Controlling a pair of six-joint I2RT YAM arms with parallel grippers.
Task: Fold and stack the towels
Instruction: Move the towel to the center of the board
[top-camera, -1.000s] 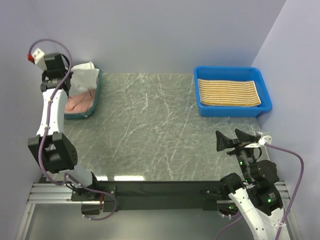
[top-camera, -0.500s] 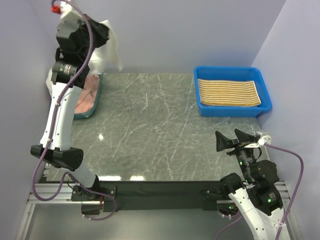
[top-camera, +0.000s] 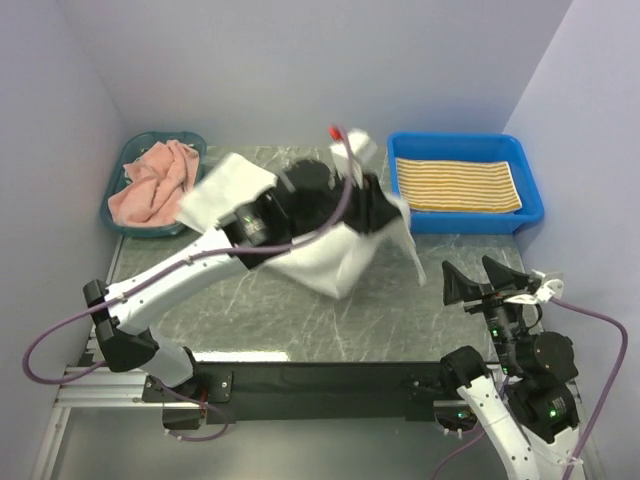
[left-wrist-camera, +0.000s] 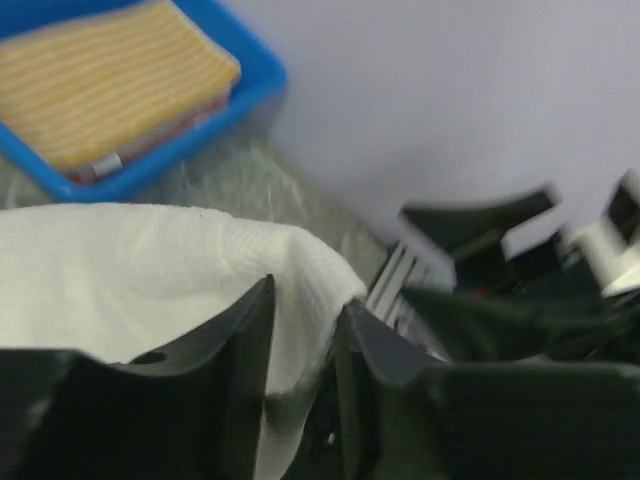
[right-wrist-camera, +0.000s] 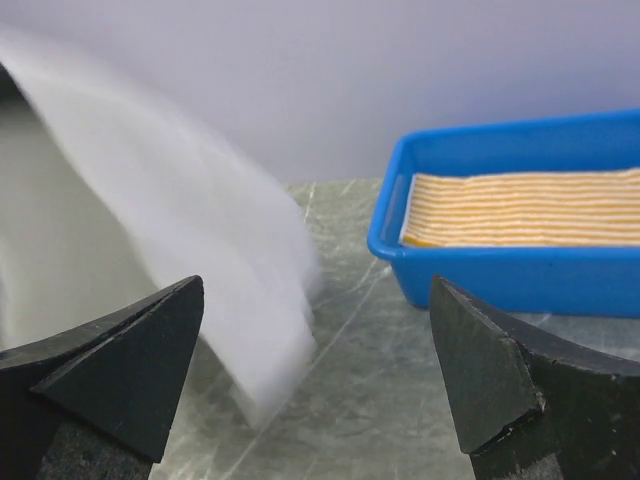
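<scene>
The left gripper's (left-wrist-camera: 300, 345) fingers (left-wrist-camera: 235, 350) stand a narrow gap apart. A fold of the white towel (left-wrist-camera: 130, 270) runs between them and drapes over one finger. Whether they clamp it or only flank it, the views do not settle.

From there the cloth billows off the table (top-camera: 250, 320) over its middle, unfolded. In the top view it spreads crosswise, one corner up toward the left and a loose tail hanging at the right. That tail is the part nearest the right gripper (top-camera: 490, 285), which waits with its jaws fully spread and nothing in them, facing the far wall. The blurred cloth lies to its left and slightly ahead.

The next move likely turns on this: the towel should come down flat in the open middle, long side across, where both arms can reach.

The left arm stretches diagonally from its near-left base, wrist close to the blue bin (top-camera: 465, 222) holding the folded yellow-striped towel (top-camera: 455, 185). The right arm sits tucked near its base. The salmon towel (top-camera: 150, 185) lies crumpled in the teal bin (top-camera: 112, 200) at far left — unfolded yet.
</scene>
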